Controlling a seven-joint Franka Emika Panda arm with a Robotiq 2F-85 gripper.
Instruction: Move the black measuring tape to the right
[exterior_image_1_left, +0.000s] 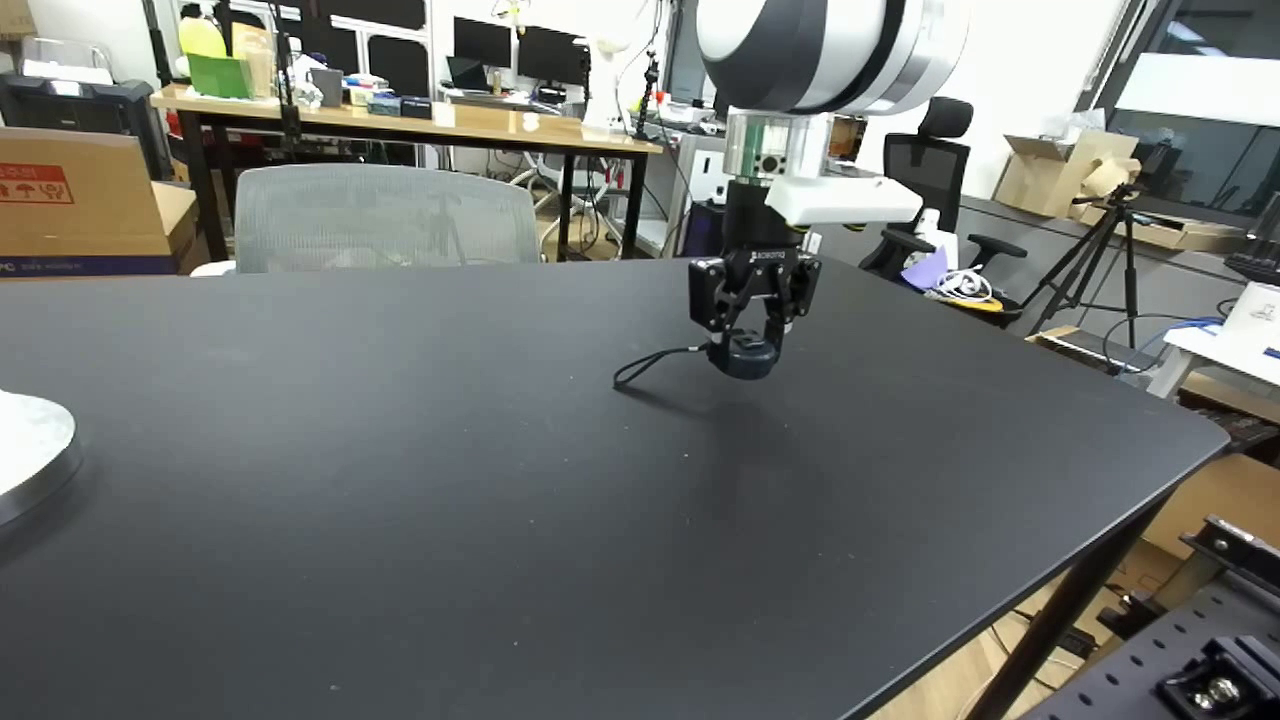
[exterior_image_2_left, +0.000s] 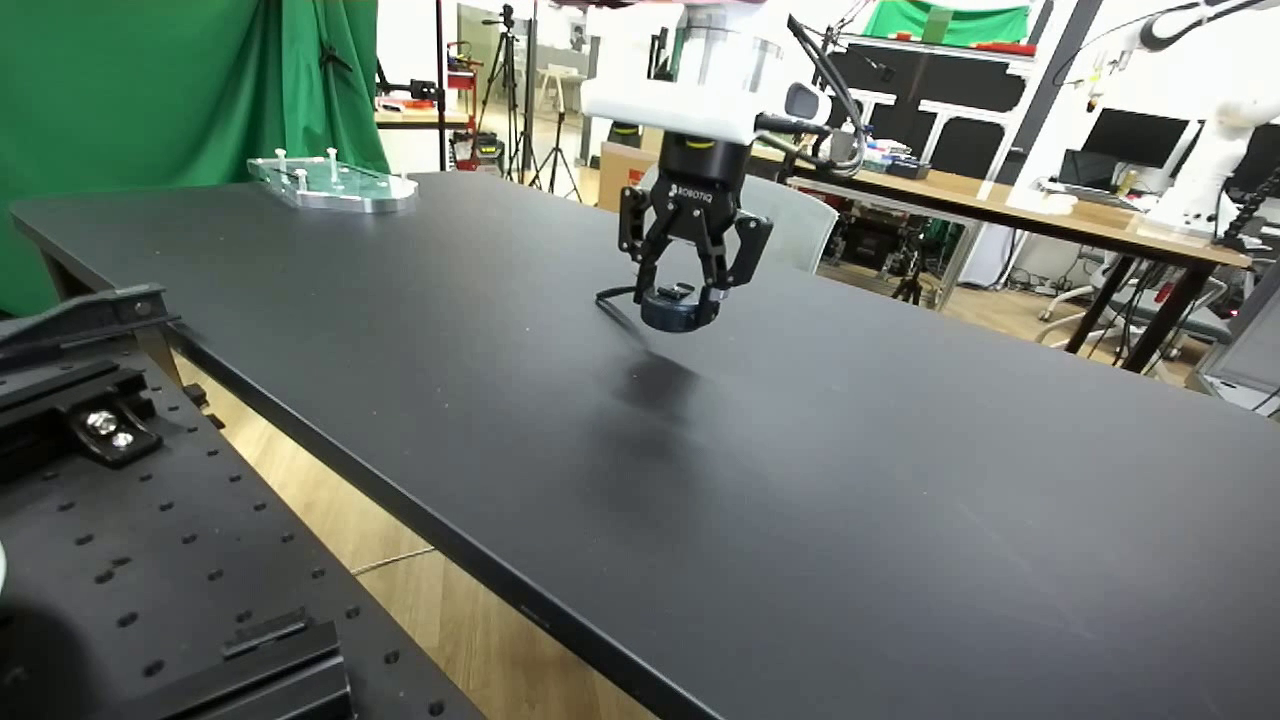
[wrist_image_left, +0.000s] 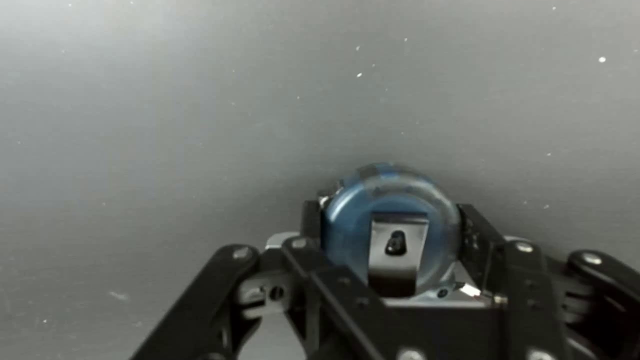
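The black jointed gripper (exterior_image_2_left: 680, 297) pinches the round, blue-faced black measuring tape (wrist_image_left: 399, 227) above the smooth black tabletop (exterior_image_1_left: 450, 520), at four o'clock in the wrist view; in an exterior view its looped black strap (exterior_image_1_left: 660, 353) points to eight o'clock.

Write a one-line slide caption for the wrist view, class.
The gripper holds a round, blue-topped measuring tape, clip uppermost, above a speckled tabletop.

Here's the measuring tape (wrist_image_left: 395, 230) in the gripper (exterior_image_2_left: 679, 295), up above the table (exterior_image_1_left: 400, 500), its strap (exterior_image_1_left: 662, 354) out to the left in both exterior views; and in an exterior view, beyond the table, a mesh-back chair (exterior_image_1_left: 385, 215), cardboard box (exterior_image_1_left: 80, 210) to its left, workbench (exterior_image_1_left: 490, 122) behind it, office chair (exterior_image_1_left: 930, 165) off right, tripod (exterior_image_1_left: 1129, 250) further right.
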